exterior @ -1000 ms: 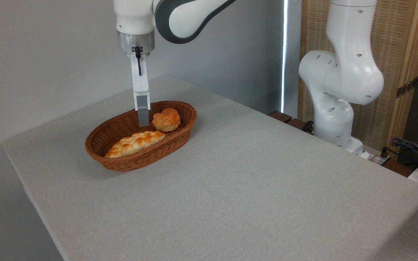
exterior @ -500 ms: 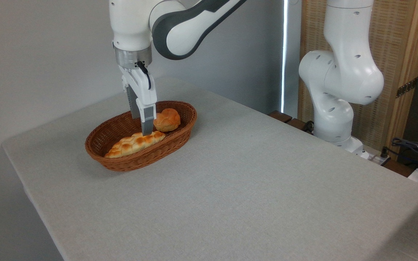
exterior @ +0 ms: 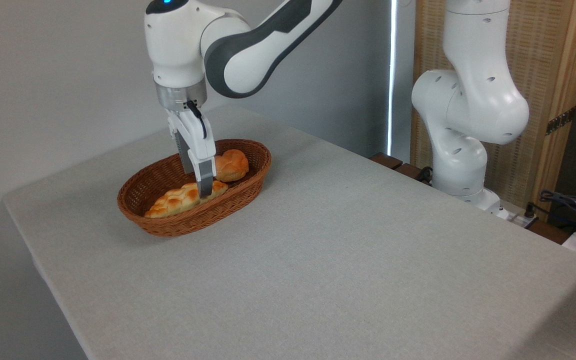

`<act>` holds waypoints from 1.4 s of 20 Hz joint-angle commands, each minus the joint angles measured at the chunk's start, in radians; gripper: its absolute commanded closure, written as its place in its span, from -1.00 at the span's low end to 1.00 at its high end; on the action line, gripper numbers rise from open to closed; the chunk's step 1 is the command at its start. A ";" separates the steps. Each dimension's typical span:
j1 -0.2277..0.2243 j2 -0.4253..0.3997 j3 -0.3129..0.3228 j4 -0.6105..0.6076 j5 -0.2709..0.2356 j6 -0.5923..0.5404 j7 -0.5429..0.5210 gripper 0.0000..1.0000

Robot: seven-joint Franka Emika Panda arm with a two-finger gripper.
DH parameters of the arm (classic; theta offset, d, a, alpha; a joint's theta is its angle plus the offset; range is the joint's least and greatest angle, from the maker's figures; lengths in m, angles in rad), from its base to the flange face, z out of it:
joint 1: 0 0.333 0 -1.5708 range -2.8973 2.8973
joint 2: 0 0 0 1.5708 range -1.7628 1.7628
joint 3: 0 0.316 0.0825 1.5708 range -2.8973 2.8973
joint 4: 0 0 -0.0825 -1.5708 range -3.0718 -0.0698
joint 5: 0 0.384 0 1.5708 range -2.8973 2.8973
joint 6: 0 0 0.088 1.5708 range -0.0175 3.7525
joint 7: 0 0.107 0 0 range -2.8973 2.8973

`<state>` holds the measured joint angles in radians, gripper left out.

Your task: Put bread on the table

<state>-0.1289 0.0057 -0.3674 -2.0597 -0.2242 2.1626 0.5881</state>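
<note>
Since a second ago I have come down from above the basket and turned my wrist, so that my gripper (exterior: 200,186) now reaches into the basket and its near finger (exterior: 205,184) crosses the front of the bread (exterior: 178,200) toward its right end. Nearest the camera, the table (exterior: 318,260) spreads out in light grey cloth with nothing on it. Farther back and to the left stands the brown wicker basket (exterior: 168,227), oval, resting flat on the cloth. The bread, a long braided loaf, lies along the basket's front wall, its pointed left end low against the weave, and it is not yet on the table. My fingers stand apart, one in front of the loaf and one behind it, but whether they press the crust I cannot tell. Just behind and to the right of my near finger sits the small round bun (exterior: 231,165), at the basket's far end. Beyond the table, on the right, rises the base of my arm (exterior: 468,115).
</note>
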 commanded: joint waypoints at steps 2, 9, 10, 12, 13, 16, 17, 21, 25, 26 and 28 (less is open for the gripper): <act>-0.005 0.022 -0.001 0.009 0.000 0.052 -0.010 -1.00; -0.005 0.069 -0.018 0.007 0.000 0.137 -0.014 -1.00; -0.005 0.069 -0.018 0.007 0.002 0.137 -0.014 -1.00; -0.006 0.079 -0.018 0.007 0.006 0.137 -0.013 -1.00; -0.006 0.083 -0.018 0.007 0.026 0.137 -0.013 -1.00; -0.006 0.094 -0.018 0.009 0.094 0.137 -0.016 -0.86; -0.006 0.096 -0.018 0.009 0.097 0.138 -0.016 -0.62; -0.005 0.096 -0.016 0.009 0.097 0.138 -0.016 -0.10; -0.005 0.096 -0.015 0.010 0.097 0.138 -0.017 0.09; -0.005 0.096 -0.013 0.010 0.097 0.138 -0.016 0.16; -0.005 0.096 -0.013 0.010 0.097 0.138 -0.013 0.31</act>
<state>-0.1296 0.0812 -0.3823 -2.0587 -0.1389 2.2718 0.5877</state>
